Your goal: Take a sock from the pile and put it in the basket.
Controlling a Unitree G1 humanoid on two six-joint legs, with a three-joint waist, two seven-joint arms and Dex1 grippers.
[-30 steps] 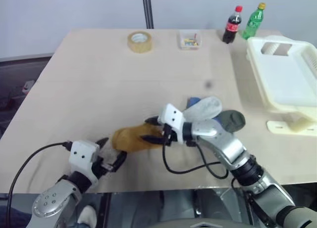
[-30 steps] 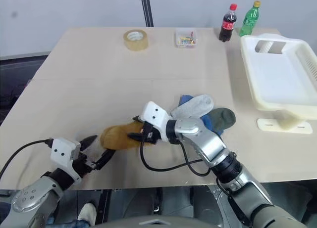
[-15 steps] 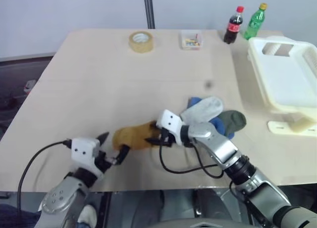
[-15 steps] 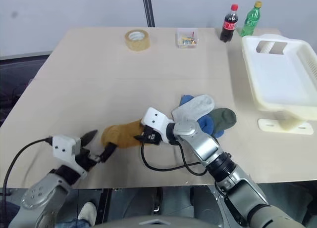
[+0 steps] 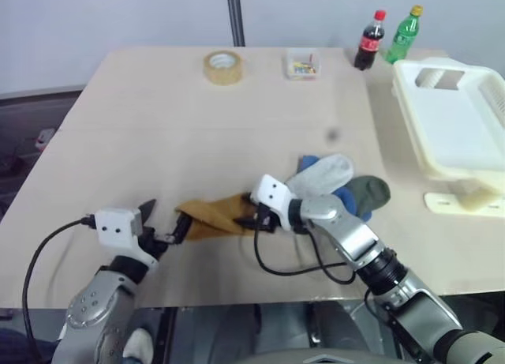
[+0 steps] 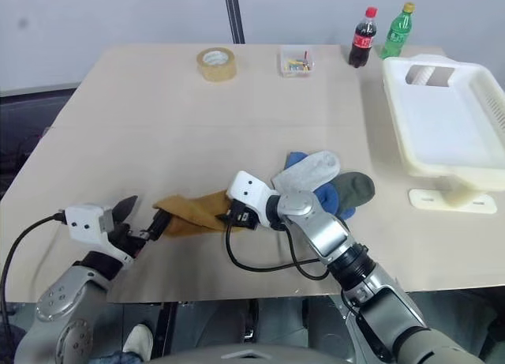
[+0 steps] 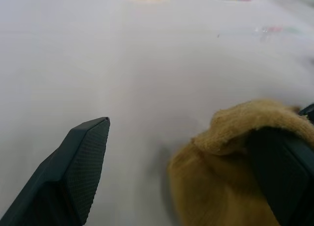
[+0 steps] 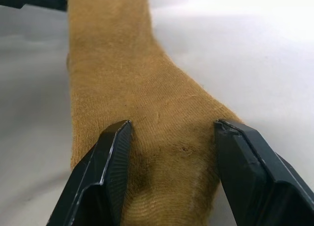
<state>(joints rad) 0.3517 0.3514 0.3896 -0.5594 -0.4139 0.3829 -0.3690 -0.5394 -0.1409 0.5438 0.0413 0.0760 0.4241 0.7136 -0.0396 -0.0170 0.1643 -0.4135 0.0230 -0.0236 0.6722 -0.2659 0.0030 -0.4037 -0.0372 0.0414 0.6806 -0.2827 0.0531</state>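
Light wooden table (image 5: pixel 158 135) has a tape roll (image 5: pixel 222 66), small clear box (image 5: pixel 303 64), two bottles (image 5: pixel 368 40) at the far edge. White basket (image 5: pixel 450 123) sits right, sock pile (image 5: pixel 339 182) mid-table, mustard sock (image 5: pixel 209 214) stretched out beside it.

Soft, even light fills the scene, bright but without hard glare. The pale counter (image 5: pixel 197 135) looks evenly lit, and shadows on it are faint: a soft dark patch lies under the sock (image 5: pixel 213 215) and beside the basket (image 5: pixel 450 127). The head views are fairly sharp in the middle, with slightly softer detail at the far bottles (image 5: pixel 368 40). In the left wrist view the near finger (image 7: pixel 73 177) and the fabric are fairly clear, and the far counter washes out to white. The right wrist view shows sharp knit texture close up, hazy beyond.
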